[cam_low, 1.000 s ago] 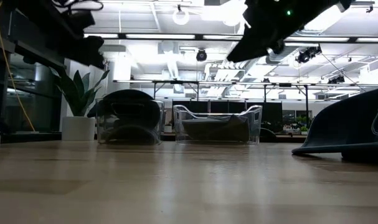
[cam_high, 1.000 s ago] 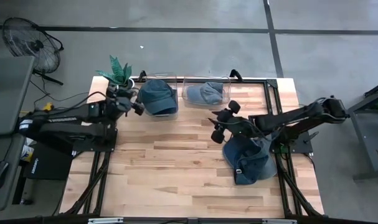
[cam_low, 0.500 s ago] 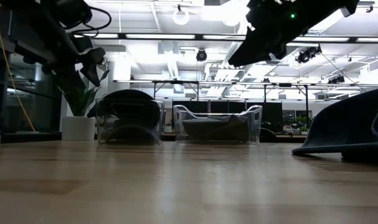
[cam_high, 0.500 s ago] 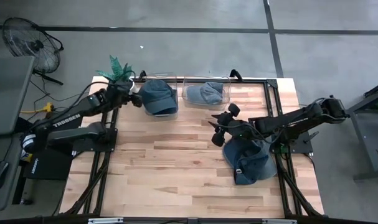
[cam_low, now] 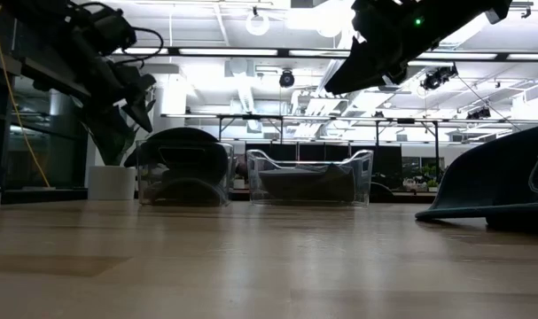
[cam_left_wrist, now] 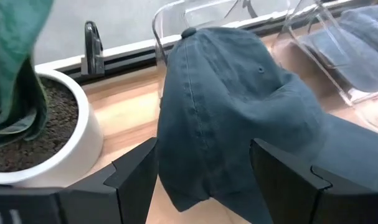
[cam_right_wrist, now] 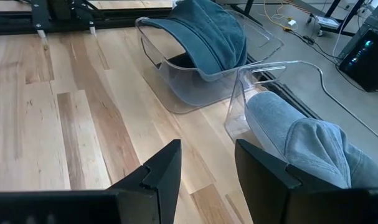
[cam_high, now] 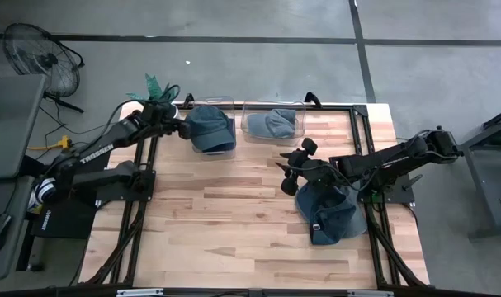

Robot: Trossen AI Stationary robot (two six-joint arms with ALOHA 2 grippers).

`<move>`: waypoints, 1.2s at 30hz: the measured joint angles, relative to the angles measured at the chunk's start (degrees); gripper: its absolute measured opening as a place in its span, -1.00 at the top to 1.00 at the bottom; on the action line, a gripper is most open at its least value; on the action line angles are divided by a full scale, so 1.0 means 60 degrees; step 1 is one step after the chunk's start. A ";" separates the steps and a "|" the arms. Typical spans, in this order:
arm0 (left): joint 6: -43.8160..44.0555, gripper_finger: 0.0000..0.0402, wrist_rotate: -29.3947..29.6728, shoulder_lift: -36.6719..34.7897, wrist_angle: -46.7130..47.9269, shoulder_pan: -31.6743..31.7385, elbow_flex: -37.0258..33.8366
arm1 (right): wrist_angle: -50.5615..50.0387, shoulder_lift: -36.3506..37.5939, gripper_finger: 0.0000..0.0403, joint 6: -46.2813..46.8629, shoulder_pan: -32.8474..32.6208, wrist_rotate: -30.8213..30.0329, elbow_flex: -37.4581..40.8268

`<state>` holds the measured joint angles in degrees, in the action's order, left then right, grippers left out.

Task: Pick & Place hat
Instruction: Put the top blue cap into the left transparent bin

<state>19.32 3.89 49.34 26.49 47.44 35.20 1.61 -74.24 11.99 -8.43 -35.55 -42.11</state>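
Note:
A dark blue hat lies in and over the left clear container at the table's far edge. My left gripper is open at that hat's left side, its fingers standing on either side of the hat's near part; no touch shows. A light blue hat rests in the right clear container. More dark blue hats lie piled on the table's right. My right gripper hangs open above the table, by that pile's far-left edge.
A potted plant in a white pot stands close to the left of my left gripper, at the table's far-left corner. Bare wood stretches across the table's middle and near part. A fan stands off the table.
My left arm has swung toward the table's far edge, and its gripper has come down beside the dark blue hat in the left container. The hats have not moved.

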 joint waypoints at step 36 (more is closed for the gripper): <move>-0.0752 0.93 -0.0887 0.1201 -0.1045 0.0408 0.0000 | 0.0000 -0.0004 0.28 -0.0066 0.0000 -0.0030 -0.0004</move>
<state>14.81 -1.43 56.55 20.22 49.89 35.20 1.61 -74.26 11.60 -8.43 -35.73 -42.13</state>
